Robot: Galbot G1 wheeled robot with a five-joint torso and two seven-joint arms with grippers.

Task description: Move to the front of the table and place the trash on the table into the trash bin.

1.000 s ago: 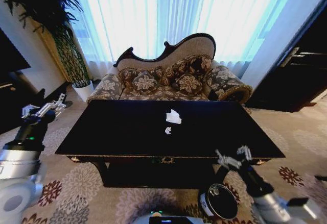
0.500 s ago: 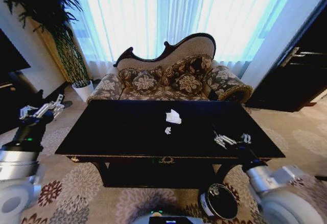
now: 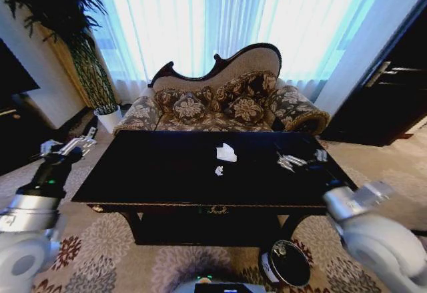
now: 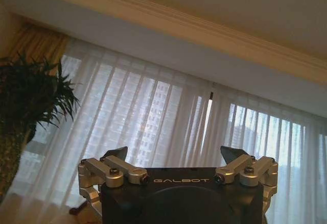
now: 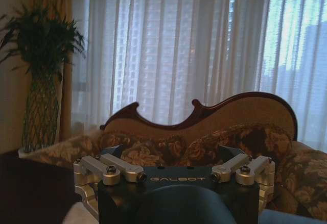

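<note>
The glossy black table [image 3: 167,173] with gold trim stands right in front of me. A crumpled white tissue [image 3: 226,152] lies near its middle, and a tiny white paper scrap [image 3: 219,171] sits just in front of it. On the carpet by the table's front right leg stands the black trash bin [image 3: 287,263]. My right gripper [image 3: 303,158] hovers open over the table's right part, to the right of the tissue, facing the sofa [image 5: 204,127]. My left gripper [image 3: 67,145] is open beyond the table's left end, holding nothing. In both wrist views the gripper [image 4: 173,155] [image 5: 171,152] is empty with its fingers spread.
A patterned sofa [image 3: 220,103] stands close behind the table. At the far left are a tall potted plant [image 3: 87,59] and a dark cabinet [image 3: 13,86]; a dark door [image 3: 387,93] is at the right. Patterned carpet [image 3: 107,239] surrounds the table.
My right arm has risen from beside the trash bin at the table's front right and now reaches over the table's right part. The left gripper has shifted slightly toward the table.
</note>
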